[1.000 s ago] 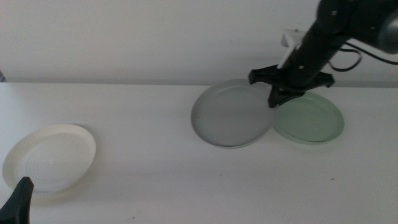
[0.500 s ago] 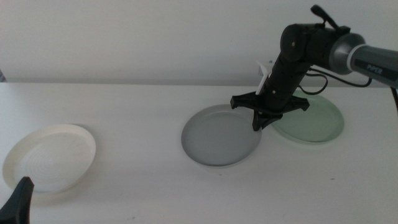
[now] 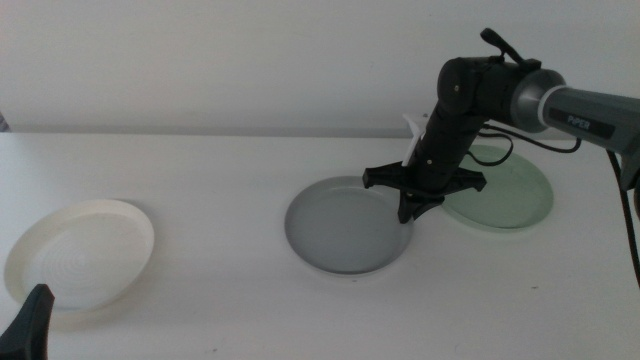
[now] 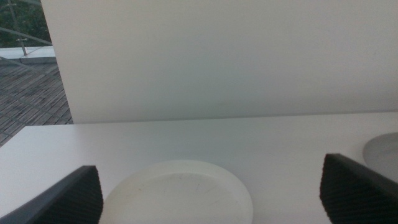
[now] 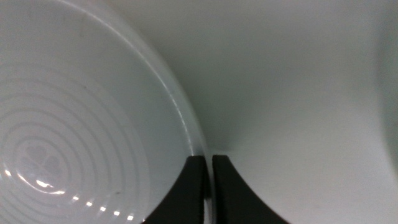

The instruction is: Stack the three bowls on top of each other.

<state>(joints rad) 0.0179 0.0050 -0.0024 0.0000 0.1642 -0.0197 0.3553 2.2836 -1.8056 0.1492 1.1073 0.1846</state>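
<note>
1. Bare table point(image 3: 215, 190) lies between the cream bowl point(image 3: 80, 252) and the grey bowl point(image 3: 347, 223), well apart.
2. The right gripper point(image 3: 409, 210), jaws pinched on the grey bowl's rim, and its arm block the narrow gap to the green bowl point(image 3: 505, 192).
3. The left gripper point(image 3: 28, 322) hangs above the table in front of the cream bowl.

The right end effector point(image 3: 408, 213), clamped on the grey bowl's point(image 3: 345, 226) rim, is dragging it leftward, away from the mint bowl point(image 3: 510, 195).

Right arm hides the green bowl's point(image 3: 510, 195) far-left rim.
</note>
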